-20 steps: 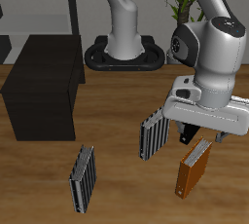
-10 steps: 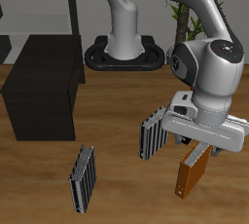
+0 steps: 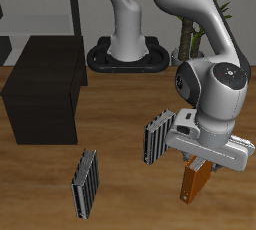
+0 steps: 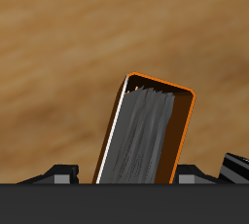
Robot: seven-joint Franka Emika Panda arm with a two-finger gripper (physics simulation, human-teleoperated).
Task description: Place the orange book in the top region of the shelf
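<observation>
The orange book (image 3: 193, 186) stands upright on the wooden table near the front edge, pale grey page edges facing up in the wrist view (image 4: 146, 135). My gripper (image 3: 201, 162) is right above it and straddles its top end, one finger (image 4: 63, 172) on each side. The jaws are open, with a small gap to the covers. The black shelf (image 3: 45, 84) stands far off across the table, its flat top bare.
A grey striped book (image 3: 158, 139) stands close beside the orange book, another (image 3: 86, 182) nearer the front edge below the shelf. A pale grey open-frame rack (image 3: 60, 4) stands behind the shelf. A plant (image 3: 195, 4) is at the back.
My gripper has come down and forward onto the orange book, and its fingers now straddle the book's top. The books have not moved.
</observation>
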